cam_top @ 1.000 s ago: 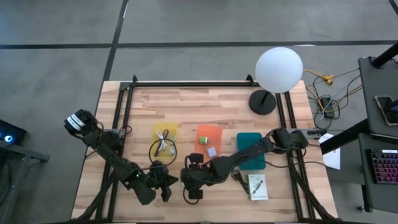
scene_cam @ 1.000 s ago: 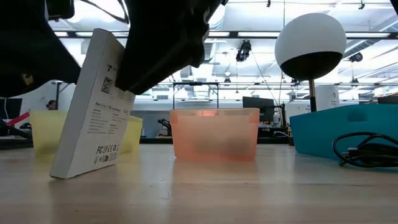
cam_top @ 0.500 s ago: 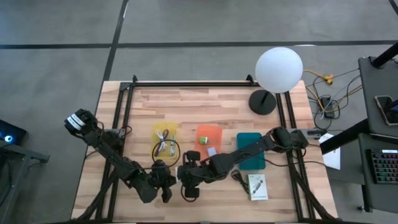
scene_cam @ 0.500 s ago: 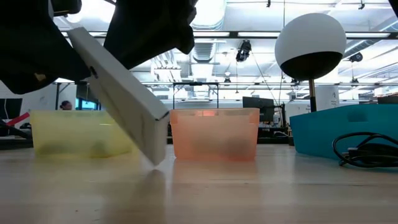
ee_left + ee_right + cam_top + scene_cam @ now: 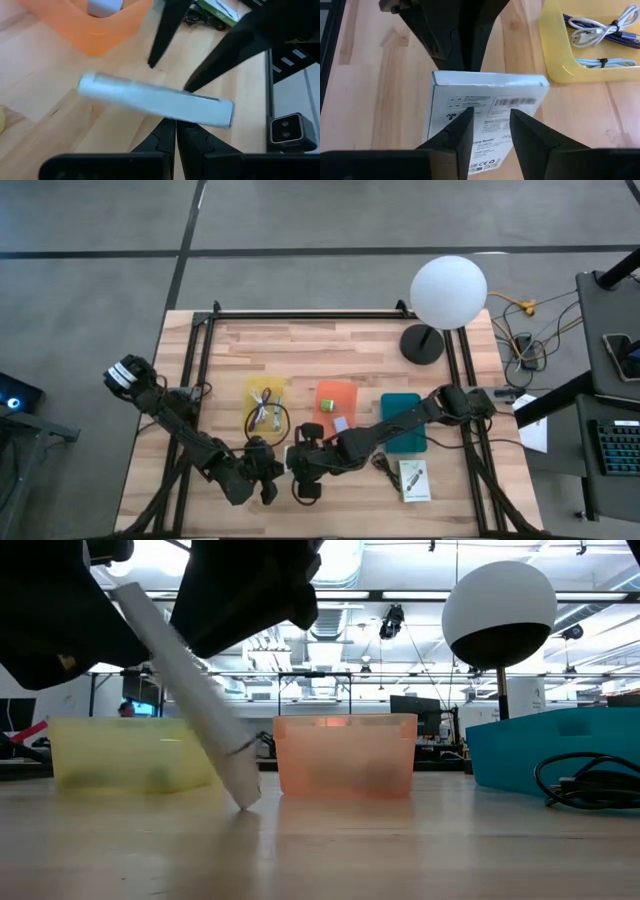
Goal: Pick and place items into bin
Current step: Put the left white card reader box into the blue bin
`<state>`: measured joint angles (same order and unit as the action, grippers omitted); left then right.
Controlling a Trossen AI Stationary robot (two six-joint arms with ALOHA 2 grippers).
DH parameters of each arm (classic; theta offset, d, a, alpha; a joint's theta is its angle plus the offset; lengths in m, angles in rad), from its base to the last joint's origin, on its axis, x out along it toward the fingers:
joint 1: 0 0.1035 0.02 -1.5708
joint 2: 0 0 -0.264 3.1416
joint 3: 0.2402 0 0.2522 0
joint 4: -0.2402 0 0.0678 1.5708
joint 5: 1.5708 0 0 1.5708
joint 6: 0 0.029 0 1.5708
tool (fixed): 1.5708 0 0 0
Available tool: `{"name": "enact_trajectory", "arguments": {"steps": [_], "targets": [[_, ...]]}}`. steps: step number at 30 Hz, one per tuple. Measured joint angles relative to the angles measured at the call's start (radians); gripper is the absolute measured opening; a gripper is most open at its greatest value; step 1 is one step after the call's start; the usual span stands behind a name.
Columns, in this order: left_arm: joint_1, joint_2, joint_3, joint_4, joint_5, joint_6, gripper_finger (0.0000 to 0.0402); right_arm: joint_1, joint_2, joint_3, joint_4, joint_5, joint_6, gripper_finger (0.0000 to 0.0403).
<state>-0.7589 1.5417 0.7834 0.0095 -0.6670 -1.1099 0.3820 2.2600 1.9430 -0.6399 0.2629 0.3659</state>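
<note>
Wooden table [image 5: 330, 345], three bins: the left end effector [image 5: 487, 131] is gripping a white printed box [image 5: 485, 117], tilting on its lower edge near the yellow bin [image 5: 130, 750]. Right end effector [image 5: 176, 142] is waiting part open, empty, just beside. Judged next: lifting, carrying to a bin.

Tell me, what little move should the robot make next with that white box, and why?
Probably lift it clear of the table. The left hand grips the white box, which leans steeply with one corner on the wood. The part-open right hand sits right beside it, and the yellow bin and orange bin stand behind.
</note>
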Motion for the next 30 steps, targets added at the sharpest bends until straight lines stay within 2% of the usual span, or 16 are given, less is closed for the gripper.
{"name": "enact_trajectory", "arguments": {"steps": [5,25,30], "targets": [[0.0,0.0,0.0,0.033,-0.002,0.047,0.0,0.0,-0.002,0.0,-0.003,-0.003,0.033,0.0118],[0.001,0.0,0.0,0.043,-0.024,0.043,0.0,-0.007,-0.018,-0.005,-0.055,-0.003,0.027,0.0118],[0.001,-0.001,0.003,0.082,-0.025,0.043,0.0,-0.022,-0.014,-0.016,-0.057,-0.036,0.022,0.0118]]}}
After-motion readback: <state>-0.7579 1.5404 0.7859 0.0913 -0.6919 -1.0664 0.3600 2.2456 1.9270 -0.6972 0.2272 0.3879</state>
